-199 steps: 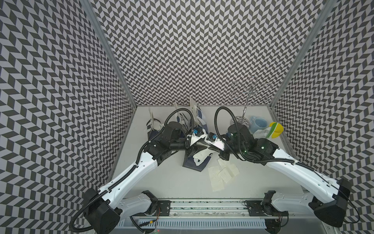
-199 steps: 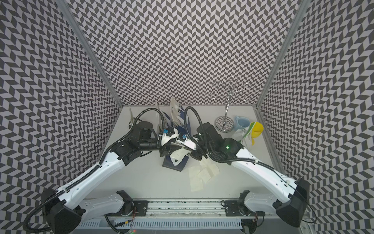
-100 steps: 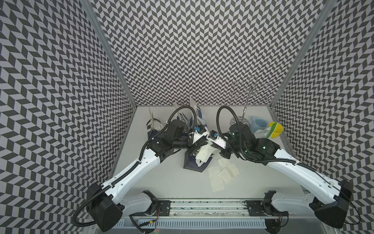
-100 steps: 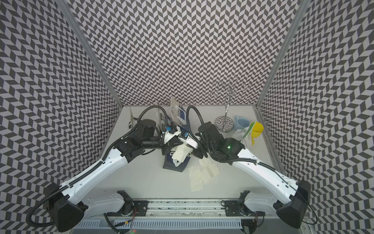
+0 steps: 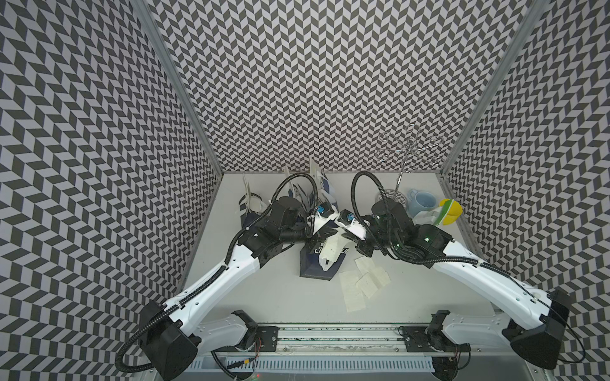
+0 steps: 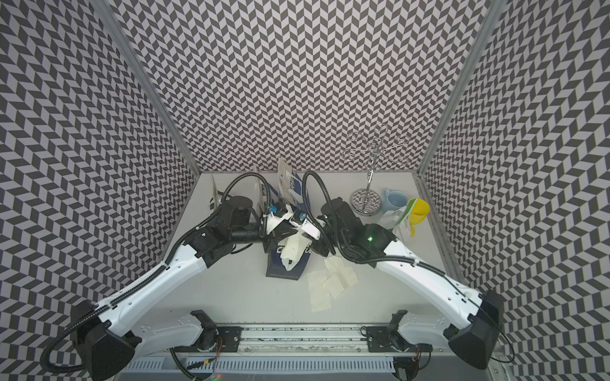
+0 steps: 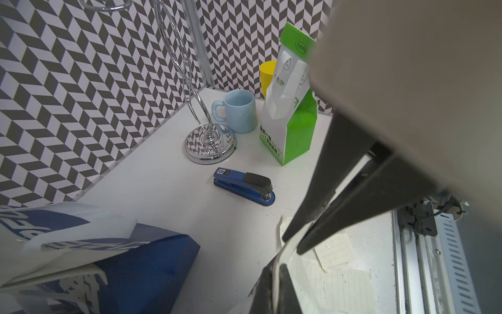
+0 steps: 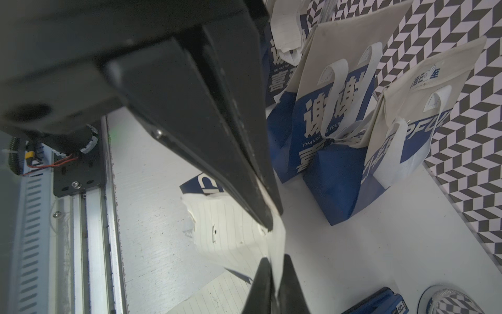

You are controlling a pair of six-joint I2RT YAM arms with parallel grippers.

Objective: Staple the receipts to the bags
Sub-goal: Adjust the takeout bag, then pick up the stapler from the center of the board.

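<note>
Chevron-patterned walls are closing in a white table [image 5: 264,297] on three sides. At the back left, dark blue bags [image 8: 334,168] are standing upright in a cluster, with their white handles drooping over their faces.

The left gripper [image 7: 292,244] is reaching in from the left, its fingers clenched on the edge of a raised receipt [image 8: 231,239]. This lined cream slip is lifting off a blue bag [image 5: 310,267] that is standing upright at the table's middle.

The right gripper [image 8: 274,220] is meeting the same slip from the opposite side. The paper is running between its fingertips, which are sitting very close together, but I cannot tell whether they are pinching it or resting loose. The two grippers' tips are hanging close to each other at the top of the bag.

Just right of that bag, toward the front, loose receipts [image 5: 359,283] are lying overlapped in a small pile. Farther right, a blue stapler [image 7: 244,185] is lying flat on the table, near the round base of a chrome stand [image 7: 209,144] but not touching it. A pale blue mug [image 7: 240,111] is sitting just beside that base. A green and white bag [image 7: 293,130] is standing upright next to the mug, and a yellow cup [image 7: 267,73] is showing behind it by the wall.
</note>
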